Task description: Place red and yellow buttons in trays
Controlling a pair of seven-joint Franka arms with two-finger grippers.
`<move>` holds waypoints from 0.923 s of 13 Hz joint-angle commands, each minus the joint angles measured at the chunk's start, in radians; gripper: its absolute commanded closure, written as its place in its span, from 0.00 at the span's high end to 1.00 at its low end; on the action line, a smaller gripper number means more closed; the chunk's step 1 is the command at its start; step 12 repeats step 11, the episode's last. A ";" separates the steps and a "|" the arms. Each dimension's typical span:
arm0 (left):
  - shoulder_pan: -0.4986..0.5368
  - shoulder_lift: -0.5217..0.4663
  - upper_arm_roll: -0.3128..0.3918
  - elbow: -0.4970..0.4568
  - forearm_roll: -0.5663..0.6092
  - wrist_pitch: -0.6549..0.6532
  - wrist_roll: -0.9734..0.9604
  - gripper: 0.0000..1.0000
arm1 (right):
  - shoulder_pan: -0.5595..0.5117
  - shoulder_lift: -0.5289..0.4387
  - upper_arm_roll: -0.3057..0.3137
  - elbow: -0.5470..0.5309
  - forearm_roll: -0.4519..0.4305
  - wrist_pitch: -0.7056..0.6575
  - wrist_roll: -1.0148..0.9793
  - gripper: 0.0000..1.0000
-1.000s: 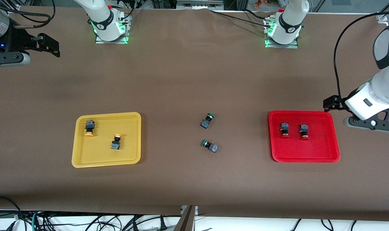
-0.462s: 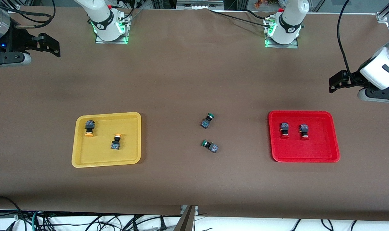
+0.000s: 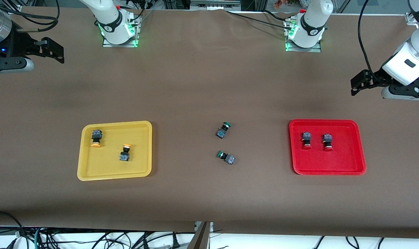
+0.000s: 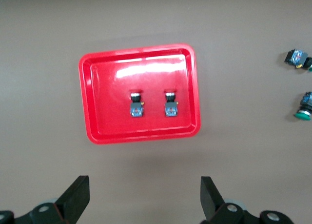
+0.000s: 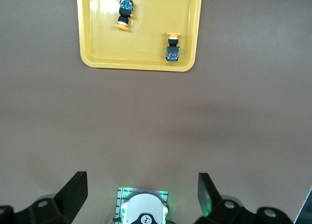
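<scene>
The yellow tray (image 3: 109, 166) holds two yellow buttons (image 3: 96, 137) (image 3: 125, 152). The red tray (image 3: 328, 160) holds two red buttons (image 3: 306, 140) (image 3: 327, 141) side by side. My left gripper (image 3: 355, 84) is open and empty, high over bare table at the left arm's end. The left wrist view shows it (image 4: 145, 199) with the red tray (image 4: 97, 87) and both red buttons (image 4: 137, 105) (image 4: 170, 105) below. My right gripper (image 3: 59, 52) is open and empty, high over the right arm's end. The right wrist view shows it (image 5: 141, 197), with the yellow tray (image 5: 146, 38) and its buttons (image 5: 125, 13) (image 5: 172, 48).
Two green-capped switches (image 3: 223, 130) (image 3: 226, 157) lie on the brown table between the trays; they also show in the left wrist view (image 4: 298, 58) (image 4: 304, 107). The right arm's base (image 5: 143, 207) shows under the right gripper. Cables hang along the table's front edge.
My left gripper has moved away from beside the red tray, toward the robots' bases. The right arm, the buttons and the trays have not moved.
</scene>
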State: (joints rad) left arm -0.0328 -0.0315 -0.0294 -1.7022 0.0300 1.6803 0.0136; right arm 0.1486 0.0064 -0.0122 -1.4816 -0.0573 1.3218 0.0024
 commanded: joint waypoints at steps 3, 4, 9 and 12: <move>-0.007 -0.016 0.014 0.009 -0.022 -0.030 -0.009 1.00 | 0.005 -0.003 0.008 -0.008 -0.015 0.010 0.011 1.00; -0.006 -0.008 0.014 0.012 -0.021 -0.030 -0.009 1.00 | 0.005 -0.005 0.009 -0.008 -0.018 0.008 0.013 1.00; -0.007 0.007 0.012 0.059 -0.016 -0.088 -0.006 1.00 | 0.003 -0.005 0.008 -0.008 -0.022 0.002 0.011 1.00; -0.007 0.010 0.012 0.061 -0.016 -0.090 -0.004 1.00 | 0.006 -0.005 0.009 -0.008 -0.022 0.002 0.011 1.00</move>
